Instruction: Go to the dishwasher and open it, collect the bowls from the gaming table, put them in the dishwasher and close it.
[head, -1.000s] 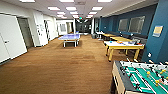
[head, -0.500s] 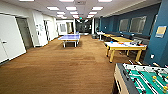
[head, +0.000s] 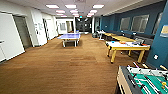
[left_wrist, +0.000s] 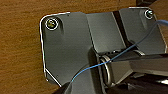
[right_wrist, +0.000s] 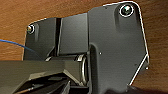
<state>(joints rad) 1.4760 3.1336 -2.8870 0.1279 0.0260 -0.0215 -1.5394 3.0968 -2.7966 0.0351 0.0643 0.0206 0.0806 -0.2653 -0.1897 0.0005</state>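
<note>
Both wrist cameras look down on brown wood floor (left_wrist: 20, 50), grip state impossible to tell, while ahead stand a yellow table (head: 126, 47) and foosball table (head: 143, 81).

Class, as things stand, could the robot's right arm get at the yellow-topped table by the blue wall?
Probably not. In the head view the yellow-topped table stands well ahead across bare wood floor, with the table-football table nearer on that side.
</note>
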